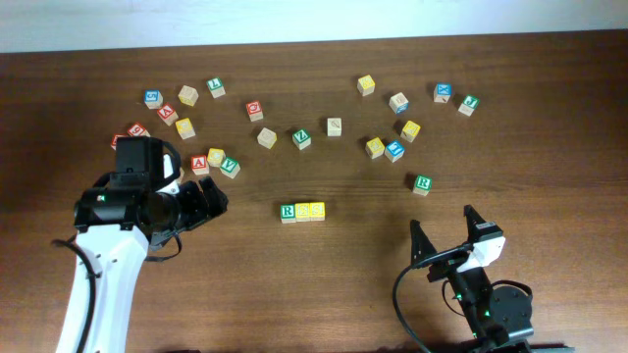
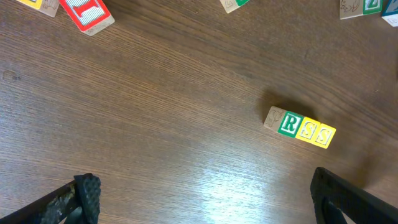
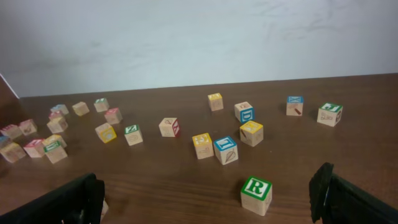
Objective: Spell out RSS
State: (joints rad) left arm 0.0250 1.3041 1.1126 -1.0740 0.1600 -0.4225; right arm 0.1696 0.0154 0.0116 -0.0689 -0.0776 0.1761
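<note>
Three cubes stand touching in a row at the table's middle: a green-framed R cube (image 1: 287, 212), then two yellow S cubes (image 1: 302, 211) (image 1: 316, 210). In the left wrist view the R cube (image 2: 288, 123) and both S cubes (image 2: 306, 130) (image 2: 323, 135) read RSS, lying ahead and to the right of my left gripper (image 2: 205, 199). That left gripper (image 1: 218, 199) is open and empty, left of the row. My right gripper (image 1: 444, 224) hangs open and empty at the front right, its fingers (image 3: 323, 186) wide apart over bare wood.
A second green R cube (image 1: 422, 183) (image 3: 256, 193) sits alone just ahead of the right gripper. Several lettered cubes are scattered across the back of the table, a cluster (image 1: 214, 160) close to the left arm, a red one (image 2: 87, 14) among them.
</note>
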